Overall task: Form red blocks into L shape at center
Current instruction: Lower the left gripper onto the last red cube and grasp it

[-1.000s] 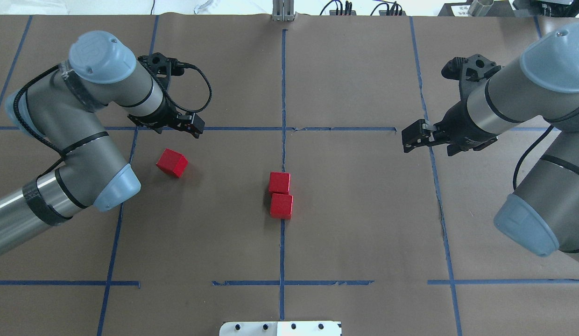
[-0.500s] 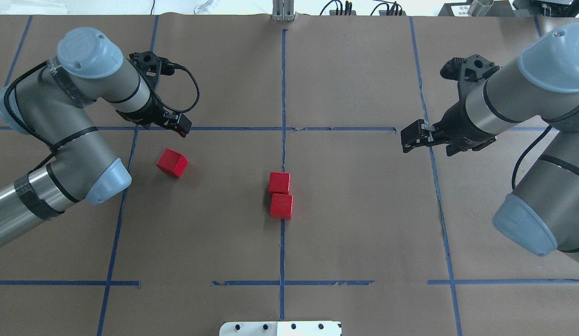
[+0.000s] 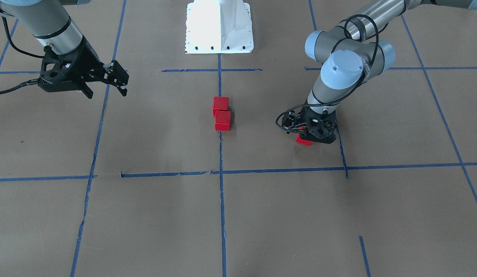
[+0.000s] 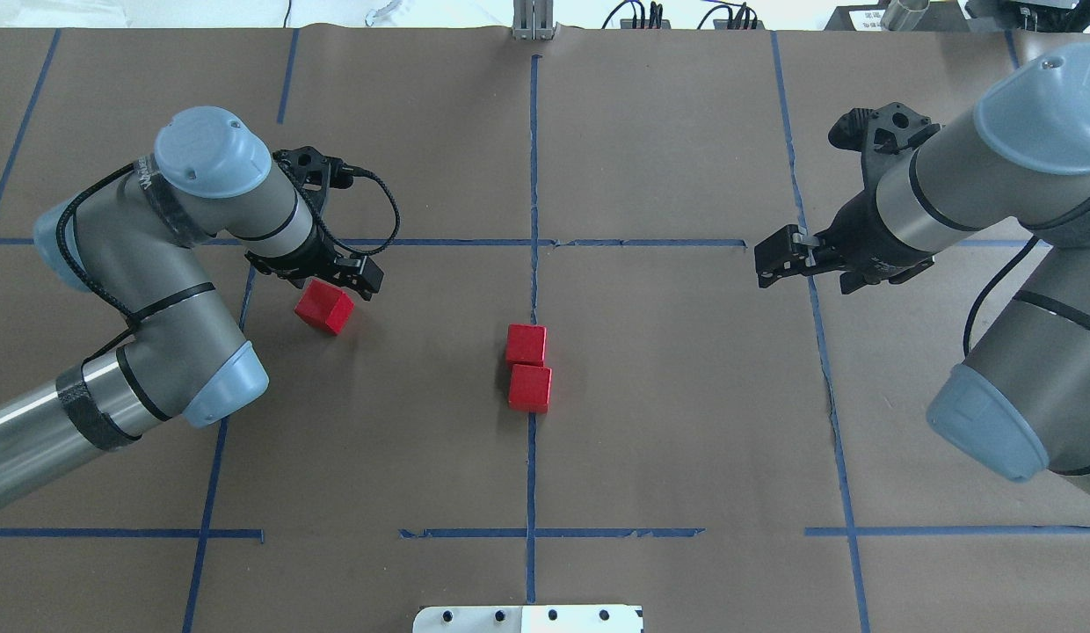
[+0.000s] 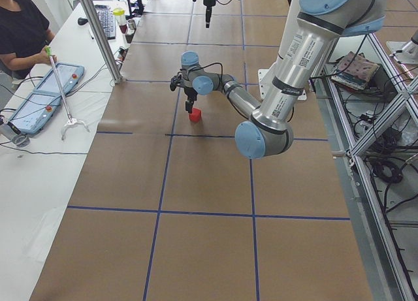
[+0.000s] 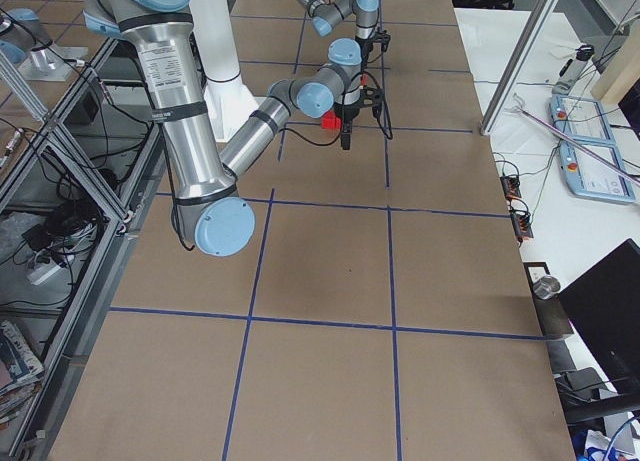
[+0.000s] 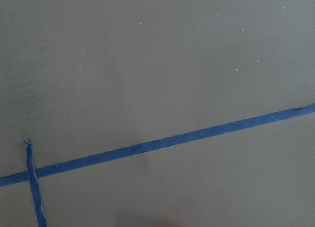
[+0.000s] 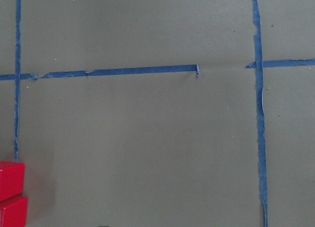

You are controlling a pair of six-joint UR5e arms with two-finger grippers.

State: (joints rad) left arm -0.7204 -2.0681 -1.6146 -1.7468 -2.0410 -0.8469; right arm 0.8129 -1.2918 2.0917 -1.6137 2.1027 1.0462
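The left gripper (image 4: 367,278) hovers low over the far edge of the loose red block (image 4: 323,309), which sits apart from the others near the left far corner of the center cell (image 4: 668,396). Its jaws stand wide open. The step in hand looks like the pick of this last cube.

To do it well:
- The cube lies turned against the grid, so the wrist should rotate until the jaws face two opposite flat sides, not corners
- Centre over the cube before descending, since it is much smaller than the gripper and an off-centre close would likely spin or push it
- Carry it clear of the brown paper (image 4: 404,440), then set it squarely beside one end of the pair, touching, without nudging them

The two red blocks (image 4: 527,365) lie touching, one behind the other, on the blue tape line (image 4: 532,457) through the cell's middle.

The right gripper (image 4: 763,265) hangs at the cell's right far corner, empty, its jaws seemingly parted.

No container shows; the center cell alone bounds all three cubes
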